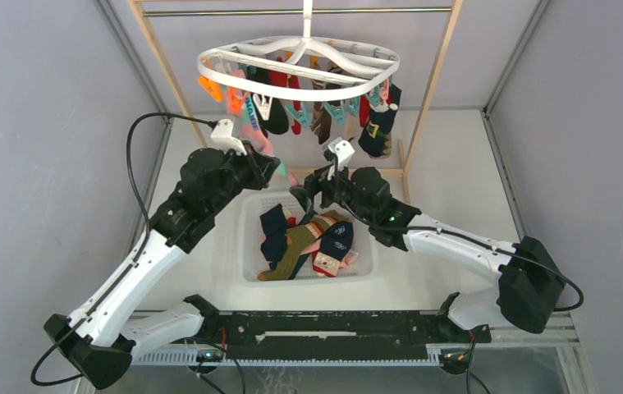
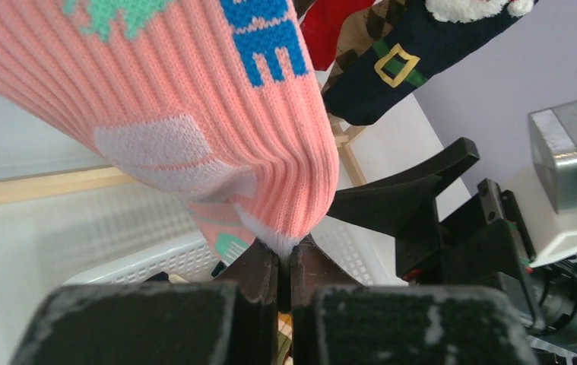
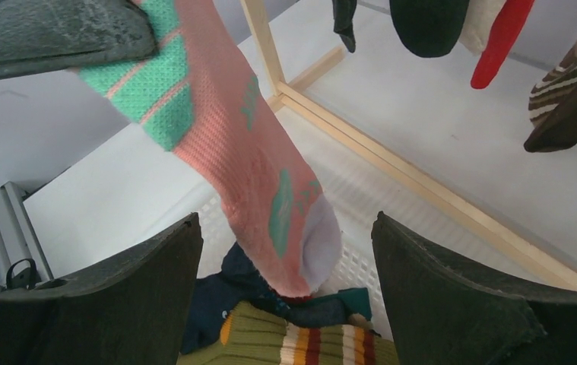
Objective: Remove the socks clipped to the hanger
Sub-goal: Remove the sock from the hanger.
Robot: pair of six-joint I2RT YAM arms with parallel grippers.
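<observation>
Left claw (image 2: 285, 262) pinches a pink sock (image 2: 194, 114) under the hanger (image 1: 300, 75), right claw (image 3: 286, 228) spread alongside; several socks (image 1: 308, 242) fill the basket (image 1: 249, 238) below, many still clipped overhead.

The sock (image 2: 194, 114) is ribbed knit cloth; the hanger (image 1: 291, 93) smooth white plastic; the rack (image 1: 435, 74) bare matt wood; the basket (image 1: 246, 246) perforated white plastic.
</observation>
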